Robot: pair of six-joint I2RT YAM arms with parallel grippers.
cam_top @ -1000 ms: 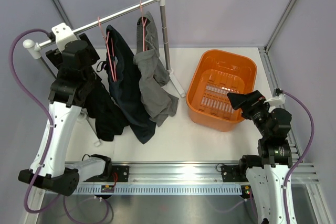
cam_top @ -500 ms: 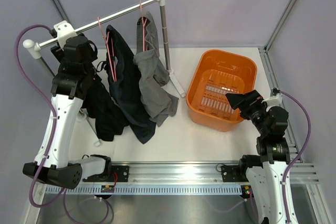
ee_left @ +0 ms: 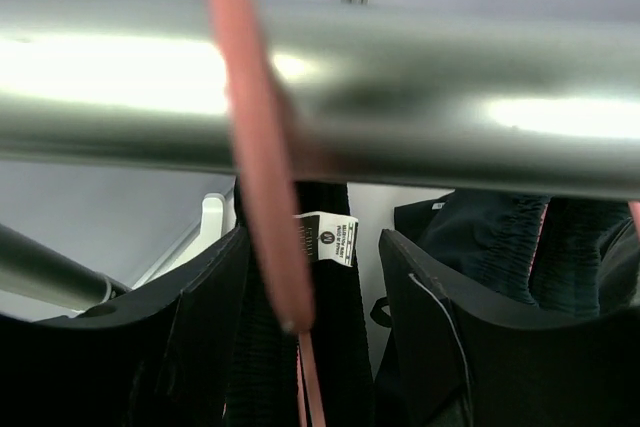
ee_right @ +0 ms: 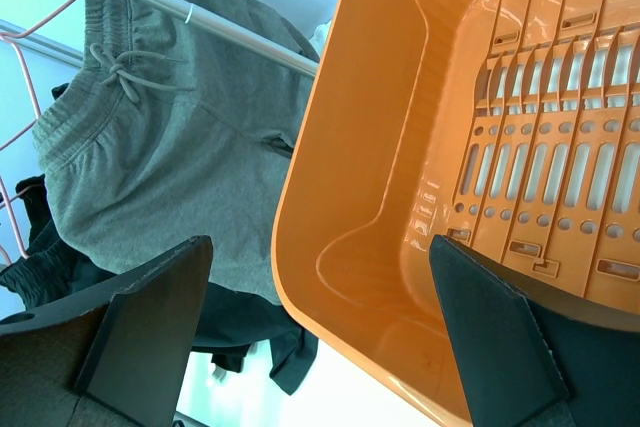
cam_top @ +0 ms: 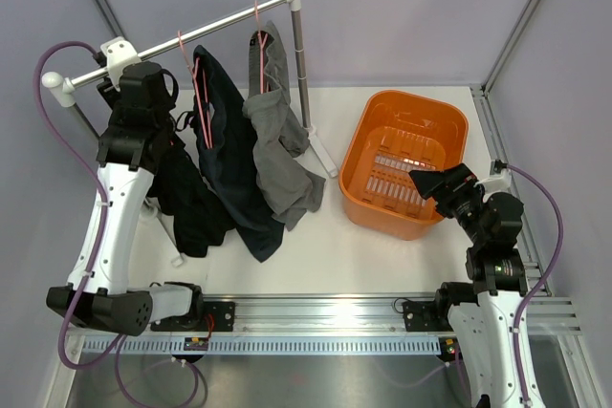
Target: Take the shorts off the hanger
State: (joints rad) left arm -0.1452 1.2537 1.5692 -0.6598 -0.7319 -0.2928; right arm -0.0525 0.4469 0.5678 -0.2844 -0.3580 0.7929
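Compared with one second earlier, the left arm is lowered and moved in toward the rail (cam_top: 201, 31), its wrist now just below the rail's left end; the right arm is shifted slightly toward the orange basket (cam_top: 387, 217). All three pairs of shorts hang from the rail on pink hangers: the black shorts (cam_top: 191, 207) at the left, the navy shorts (cam_top: 234, 169) in the middle, and the grey shorts (cam_top: 282, 155) at the right, beside the upright post (cam_top: 301, 64). In the left wrist view, the left gripper (ee_left: 310, 247) sits directly under the rail with its jaws partly open. A pink hanger hook (ee_left: 255, 167) crosses the rail between the two fingers (ee_left: 120, 347), and a black waistband with a white label (ee_left: 325, 237) hangs in the gap. Contact between the fingers and the cloth cannot be determined. The right gripper (ee_right: 320, 277) is spread wide and holds nothing; it hangs above the right part of the basket, with the grey shorts visible beyond it. The basket stands on the table (cam_top: 382, 265), to the right of the rack and apart from the shorts.
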